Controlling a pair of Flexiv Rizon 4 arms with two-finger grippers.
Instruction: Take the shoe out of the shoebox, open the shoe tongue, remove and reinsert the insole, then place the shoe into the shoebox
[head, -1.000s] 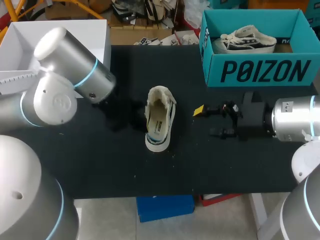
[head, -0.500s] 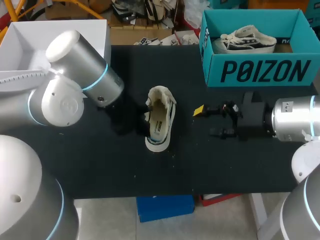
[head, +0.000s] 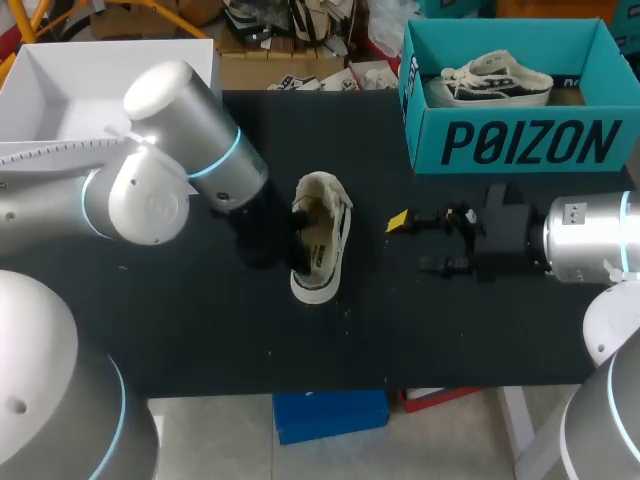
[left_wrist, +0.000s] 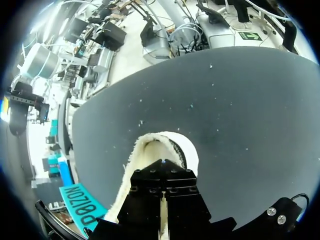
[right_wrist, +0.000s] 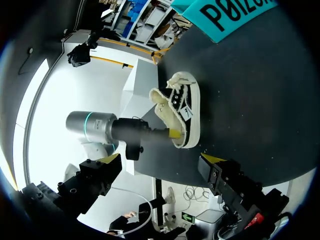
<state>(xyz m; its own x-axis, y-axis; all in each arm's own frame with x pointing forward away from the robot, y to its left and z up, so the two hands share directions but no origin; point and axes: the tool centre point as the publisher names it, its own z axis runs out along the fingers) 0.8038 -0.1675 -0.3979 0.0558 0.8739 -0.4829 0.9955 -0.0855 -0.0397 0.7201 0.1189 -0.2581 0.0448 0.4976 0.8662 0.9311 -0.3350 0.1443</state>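
A cream, fleece-lined shoe (head: 322, 250) with a black side lies on the black table (head: 450, 330), near the middle. My left gripper (head: 298, 216) comes in from the left, shut, with its tips dipped into the shoe's opening. In the left wrist view its closed black fingers (left_wrist: 162, 172) cover most of the shoe (left_wrist: 150, 145), so what the tips touch is hidden. My right gripper (head: 415, 243) hangs to the right of the shoe, wide open and holding nothing. The right wrist view shows the shoe (right_wrist: 184, 107) well ahead of those fingers (right_wrist: 212, 161), with the left gripper (right_wrist: 173, 132) at its opening.
A teal shoebox (head: 520, 140) stands at the table's back right with a second shoe (head: 495, 80) inside. A white open box (head: 60, 70) sits at the back left. My left arm's large elbow (head: 150, 190) hangs over the table's left part.
My left arm has swung to the right, bringing its shut gripper from beside the shoe into the shoe's opening. The right arm and the shoe have stayed in place.
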